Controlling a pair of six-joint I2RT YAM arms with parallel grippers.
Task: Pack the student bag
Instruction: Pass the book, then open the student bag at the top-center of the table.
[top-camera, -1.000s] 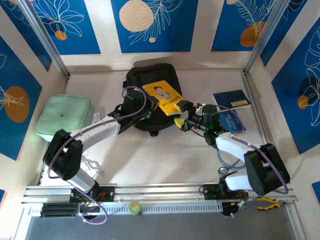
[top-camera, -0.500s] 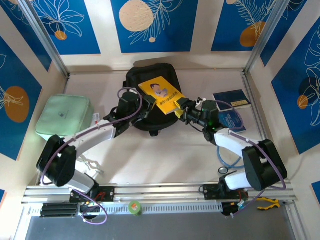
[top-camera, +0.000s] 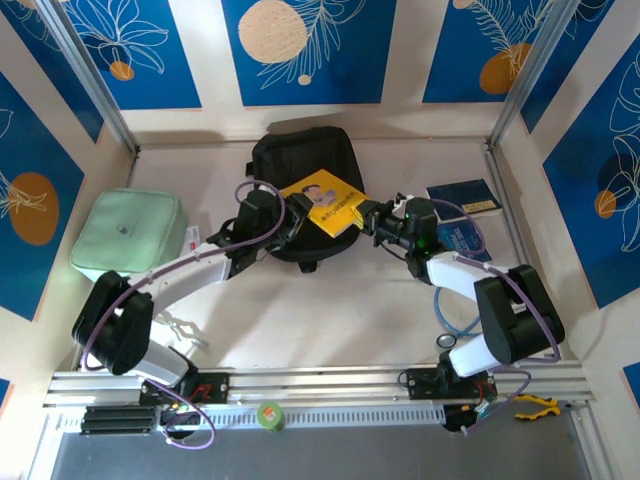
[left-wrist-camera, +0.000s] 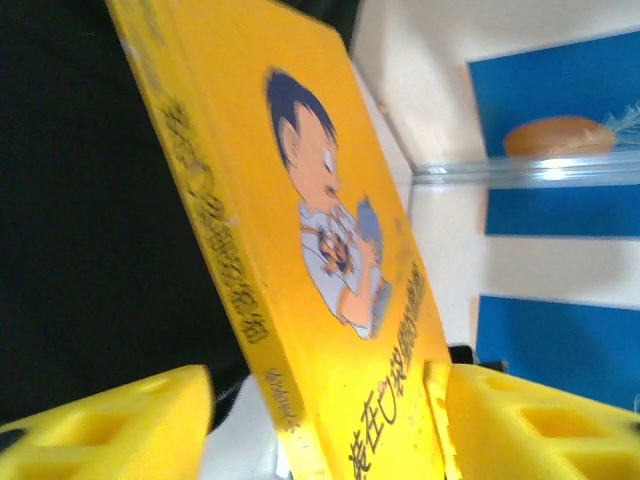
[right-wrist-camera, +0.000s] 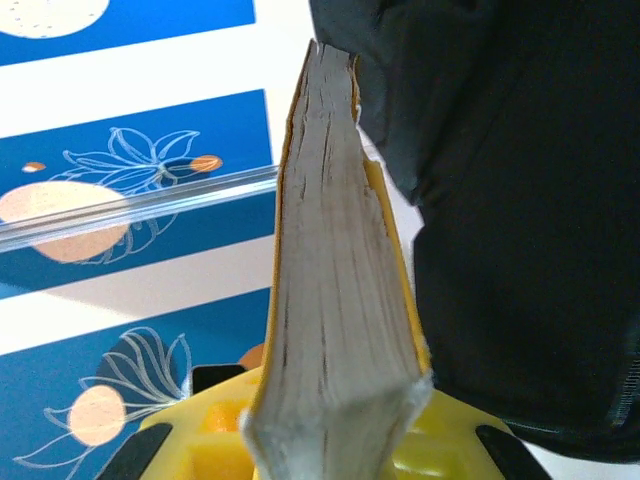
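Since a second ago, your right gripper (top-camera: 366, 216) has gone from wide to pinching the yellow book (top-camera: 325, 199). Your left gripper (top-camera: 297, 216) has gone from pressed together to spread. The book is still in about the same spot over the bag.

Largest first:
- The pale table (top-camera: 330, 310) carries everything.
- The student bag (top-camera: 300, 155) is black and lies at the back centre of the table, near the rear wall. Both arms reach in to its front edge.
- The mint-green bag (top-camera: 125, 235) lies at the far left, well apart from the student bag.
- The yellow book is held tilted above the student bag's front half, cover with the cartoon boy facing up, between the two grippers.
- In the right wrist view the book's page edge is squeezed between the yellow fingers (right-wrist-camera: 190, 435), with black fabric just beside it on the right.
- In the left wrist view your jaws stand one on each side of the book's spine end. The right finger (left-wrist-camera: 540, 420) is at the cover, and you cannot tell whether it touches.
- A dark blue book (top-camera: 463, 196) lies flat at the right, apart from the bag.
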